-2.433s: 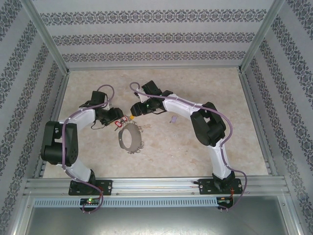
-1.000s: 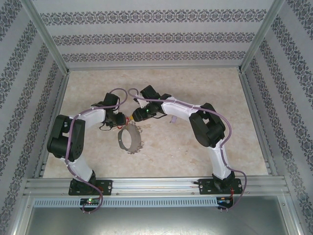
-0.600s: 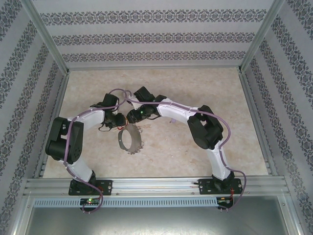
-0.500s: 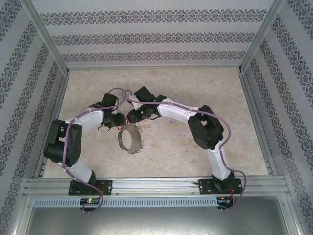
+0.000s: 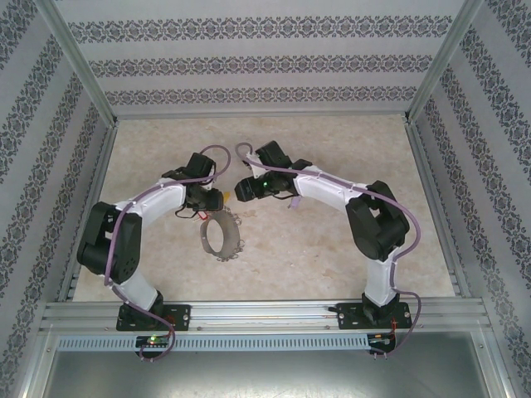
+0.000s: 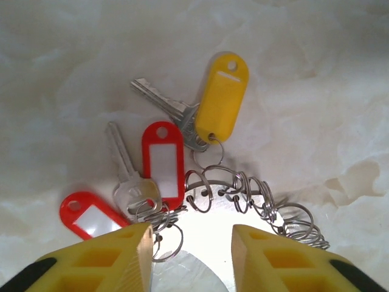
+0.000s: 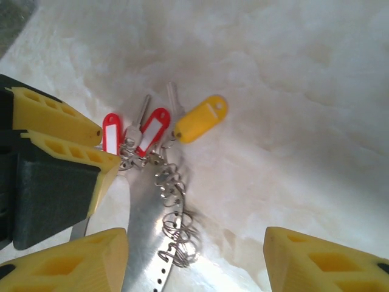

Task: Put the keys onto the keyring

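Carrier inspected first: the keyring, a thin grey metal band bent into a loop, lies flat on the counter and carries its load at the far end. Read left to right in the left wrist view, that load is a red tag, a silver key, a second red tag, a second silver key and a yellow tag, all fanned flat on the counter. A row of small wire split rings follows along the band's edge to the right (whether any of these bears a key cannot be told). The left fingers stand partly apart, straddling the band's tagged end; the bright metal passes through the gap, and nothing is seen pinched between them. The right fingers are spread wide and hold nothing; they hang above bare counter to the right of the band, with the tags and the left fingers close at their left. In the top view the keyring lies between the two arms, on the near side of both sets of fingers. A small pale key lies loose on the counter to the right, beside the right forearm and apart from the keyring. Counter: pale, marbled beige. Enclosure: walls papered in grey patterned stripes, aluminium frame posts, and a slotted rail at the near edge carrying both bases.
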Motion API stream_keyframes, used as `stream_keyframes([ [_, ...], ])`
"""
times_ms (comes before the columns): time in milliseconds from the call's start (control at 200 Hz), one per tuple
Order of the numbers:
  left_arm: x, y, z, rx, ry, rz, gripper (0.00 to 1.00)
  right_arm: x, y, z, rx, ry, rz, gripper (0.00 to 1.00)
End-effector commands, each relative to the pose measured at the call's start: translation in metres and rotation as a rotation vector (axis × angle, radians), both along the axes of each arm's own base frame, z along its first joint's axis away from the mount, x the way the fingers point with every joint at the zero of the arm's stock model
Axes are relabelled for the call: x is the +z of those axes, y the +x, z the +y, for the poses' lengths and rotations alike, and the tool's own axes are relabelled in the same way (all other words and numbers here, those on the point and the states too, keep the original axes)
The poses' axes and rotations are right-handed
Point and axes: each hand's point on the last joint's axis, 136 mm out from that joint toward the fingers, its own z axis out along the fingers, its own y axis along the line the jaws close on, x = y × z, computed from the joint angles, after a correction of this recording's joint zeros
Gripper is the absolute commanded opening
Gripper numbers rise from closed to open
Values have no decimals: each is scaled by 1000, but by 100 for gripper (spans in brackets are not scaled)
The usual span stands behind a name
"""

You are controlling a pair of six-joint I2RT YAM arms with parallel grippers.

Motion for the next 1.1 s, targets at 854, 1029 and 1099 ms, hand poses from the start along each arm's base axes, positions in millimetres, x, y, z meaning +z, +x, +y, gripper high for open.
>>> stream_keyframes([
  [854, -23, 3, -6, -68, 159, 69, 20, 3, 8, -22, -56, 9, -33, 62],
  [1029, -25, 1, -6, -69, 163, 74, 19, 4, 8, -22, -55, 9, -35, 62],
  [1099, -25, 2, -6, -69, 161, 72, 19, 5, 9, -23, -58, 9, -39, 62],
])
